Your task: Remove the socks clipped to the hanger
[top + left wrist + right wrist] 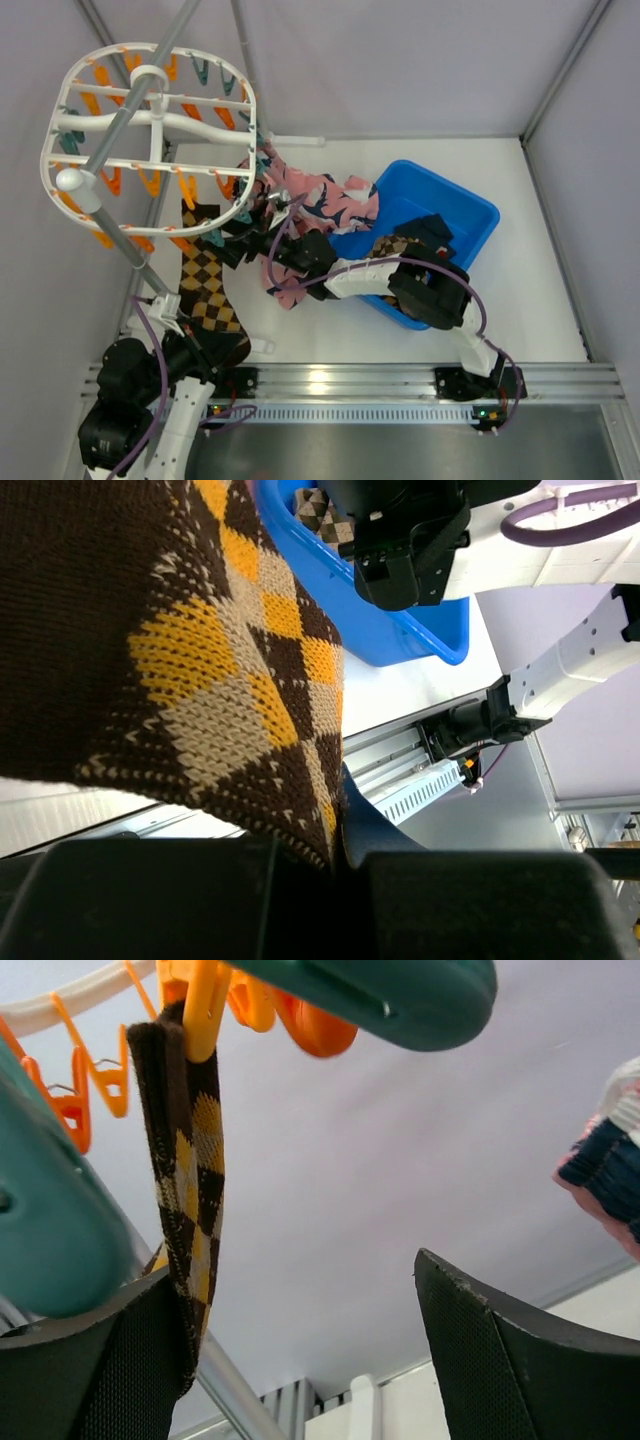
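The brown checkered sock (200,680) hung from an orange clip (205,1000) on the white hanger (60,130), its lower end clamped between the closed left pincer (340,880). The right pincer (290,1285) gaped wide and held nothing, with one finger just beside that sock.

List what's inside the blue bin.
A brown checkered sock and something dark lie in the blue bin; pink socks overlap its left rim. The right arm covers the near part.
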Controlling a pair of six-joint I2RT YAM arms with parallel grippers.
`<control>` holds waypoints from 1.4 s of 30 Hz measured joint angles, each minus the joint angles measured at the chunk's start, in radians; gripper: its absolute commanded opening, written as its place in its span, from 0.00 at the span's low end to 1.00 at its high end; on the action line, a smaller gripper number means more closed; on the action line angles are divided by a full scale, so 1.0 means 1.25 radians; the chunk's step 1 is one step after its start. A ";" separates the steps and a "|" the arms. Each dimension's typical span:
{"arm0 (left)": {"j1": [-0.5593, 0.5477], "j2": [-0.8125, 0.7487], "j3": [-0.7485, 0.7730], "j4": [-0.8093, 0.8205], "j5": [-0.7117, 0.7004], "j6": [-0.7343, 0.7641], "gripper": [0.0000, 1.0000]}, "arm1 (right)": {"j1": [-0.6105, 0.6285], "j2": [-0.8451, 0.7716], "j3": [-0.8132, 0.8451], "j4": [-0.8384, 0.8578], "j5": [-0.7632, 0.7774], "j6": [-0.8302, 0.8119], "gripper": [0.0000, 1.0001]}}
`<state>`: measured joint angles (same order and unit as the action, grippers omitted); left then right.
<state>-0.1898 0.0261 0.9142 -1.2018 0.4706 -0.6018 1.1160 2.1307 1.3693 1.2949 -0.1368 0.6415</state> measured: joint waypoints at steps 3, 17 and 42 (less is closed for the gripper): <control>0.000 0.000 0.000 -0.006 -0.004 0.000 0.01 | 0.000 0.002 0.022 -0.001 -0.020 0.034 0.78; 0.000 0.000 -0.012 -0.016 -0.001 0.004 0.01 | -0.020 0.071 0.251 -0.001 -0.045 0.077 0.69; 0.000 0.000 -0.074 -0.017 0.000 0.023 0.00 | -0.021 0.123 0.355 -0.001 0.059 0.089 0.64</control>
<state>-0.1894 0.0261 0.8211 -1.2232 0.4706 -0.5724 1.0897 2.2841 1.8133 1.2938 -0.0635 0.7528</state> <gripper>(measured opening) 0.025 0.689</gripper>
